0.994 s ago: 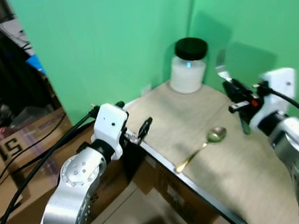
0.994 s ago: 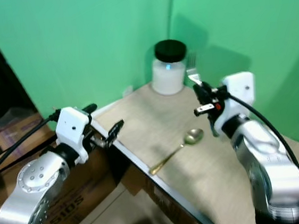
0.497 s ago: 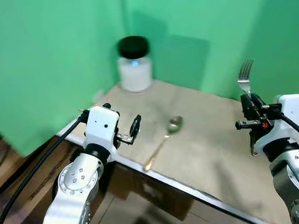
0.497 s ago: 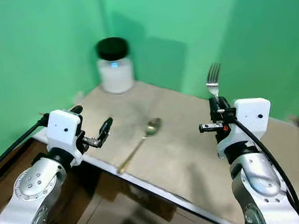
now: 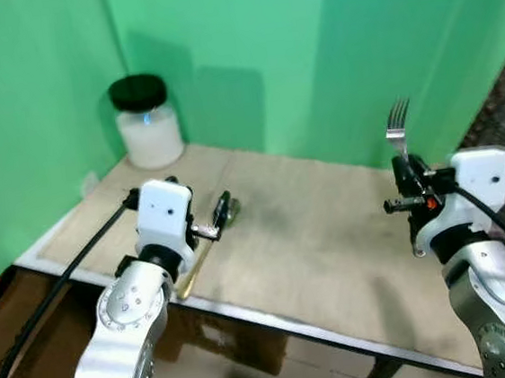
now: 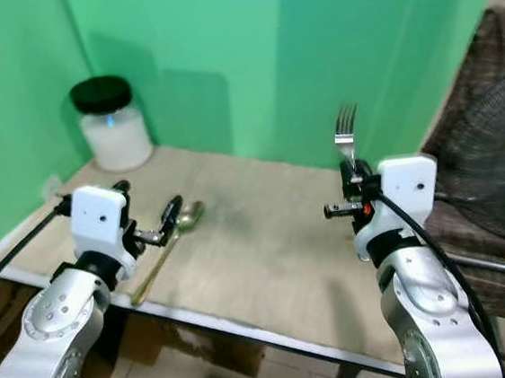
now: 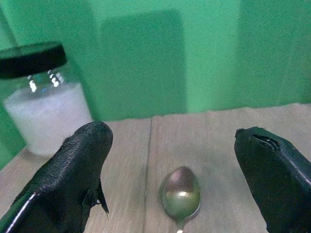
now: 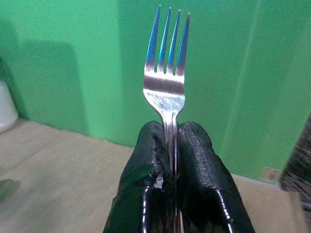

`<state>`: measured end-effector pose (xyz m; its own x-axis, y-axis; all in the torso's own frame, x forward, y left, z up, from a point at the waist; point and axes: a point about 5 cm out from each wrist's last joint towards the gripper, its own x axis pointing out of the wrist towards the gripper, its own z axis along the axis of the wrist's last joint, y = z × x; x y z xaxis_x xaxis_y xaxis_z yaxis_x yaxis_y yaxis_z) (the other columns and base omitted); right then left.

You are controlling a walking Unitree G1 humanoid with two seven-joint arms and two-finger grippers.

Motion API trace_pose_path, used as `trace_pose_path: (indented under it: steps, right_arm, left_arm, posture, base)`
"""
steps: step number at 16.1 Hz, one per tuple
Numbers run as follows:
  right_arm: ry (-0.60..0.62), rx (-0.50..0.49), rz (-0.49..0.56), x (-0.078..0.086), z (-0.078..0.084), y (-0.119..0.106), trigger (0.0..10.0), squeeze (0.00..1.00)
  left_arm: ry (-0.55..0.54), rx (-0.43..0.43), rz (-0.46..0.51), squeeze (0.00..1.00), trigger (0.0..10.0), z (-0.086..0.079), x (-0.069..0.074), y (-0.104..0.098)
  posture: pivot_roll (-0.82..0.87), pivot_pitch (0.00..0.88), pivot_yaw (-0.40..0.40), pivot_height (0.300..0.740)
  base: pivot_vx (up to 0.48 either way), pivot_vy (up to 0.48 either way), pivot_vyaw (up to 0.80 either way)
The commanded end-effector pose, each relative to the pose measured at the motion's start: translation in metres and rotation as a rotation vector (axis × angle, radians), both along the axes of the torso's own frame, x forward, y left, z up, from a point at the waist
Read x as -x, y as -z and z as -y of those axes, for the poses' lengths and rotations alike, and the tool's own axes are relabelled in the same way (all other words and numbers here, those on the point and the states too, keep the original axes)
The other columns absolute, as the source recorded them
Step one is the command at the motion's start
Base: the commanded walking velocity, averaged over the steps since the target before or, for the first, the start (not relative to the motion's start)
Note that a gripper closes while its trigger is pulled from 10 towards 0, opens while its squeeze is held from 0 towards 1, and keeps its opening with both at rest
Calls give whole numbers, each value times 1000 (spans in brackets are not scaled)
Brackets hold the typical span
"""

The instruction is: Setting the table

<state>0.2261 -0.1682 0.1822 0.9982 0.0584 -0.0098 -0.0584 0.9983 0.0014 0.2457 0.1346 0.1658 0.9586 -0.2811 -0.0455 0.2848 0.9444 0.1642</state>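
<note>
Standing here watching it, and the right end effector (image 6: 352, 177) is pinching a fork (image 8: 166, 73) by the handle, fingers clamped tight on it, tines pointing straight up. My guess is it's carrying it upright like that so the long end stays clear of the counter (image 5: 330, 235) until it picks a spot to lay it down. It's hovering above the right side of the counter, not touching anything.

Over on the left, the left end effector (image 5: 221, 212) is sitting with its fingers spread wide apart, holding nothing, and it's pointing level, well above the spoon (image 7: 180, 196). From the wrist camera the spoon bowl is lying between the two open fingers, but it looks to me like it's just sweeping past it as the robot turns to the right. The spoon is lying flat near the front left edge, gold handle trailing back toward the robot.

The counter itself is a pale, wood-looking top with a dark front edge. A jar (image 5: 146, 121) with a black lid and something white inside is standing at the back left corner, well apart from both arms. Green backdrop all around the back and left, and something dark and mesh-like (image 6: 502, 154) is showing off to the right.
</note>
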Motion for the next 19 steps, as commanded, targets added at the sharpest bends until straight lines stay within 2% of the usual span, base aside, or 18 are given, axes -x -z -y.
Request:
trace_pose_path:
  steps: [1,4,10,15,19]
  right_arm:
    - [-64,-3,1,-2,-8,-2,10000,0]
    - [-139,11,-20,-2,-16,1,10000,0]
    - [-177,-16,-56,2,-19,5,10000,0]
    - [30,18,-89,4,4,10,10000,0]
    - [99,17,-109,9,8,14,10000,0]
  left_arm:
    - [-37,-9,2,0,10000,-7,1,0]
    - [-26,-10,10,0,10000,-6,1,-2]
    - [9,-11,-4,0,10000,-6,4,0]
    - [20,3,-22,0,10000,-4,4,3]
    - [13,-8,11,0,10000,-5,-2,-3]
  posture:
    - [57,0,-65,740]
    - [63,0,-70,740]
    - [63,0,-69,740]
    - [48,0,-60,740]
    - [40,0,-46,740]
  base:
    - [0,0,-800]
    - [0,0,-788]
    - [0,0,-790]
    - [0,0,-790]
    - [0,0,-783]
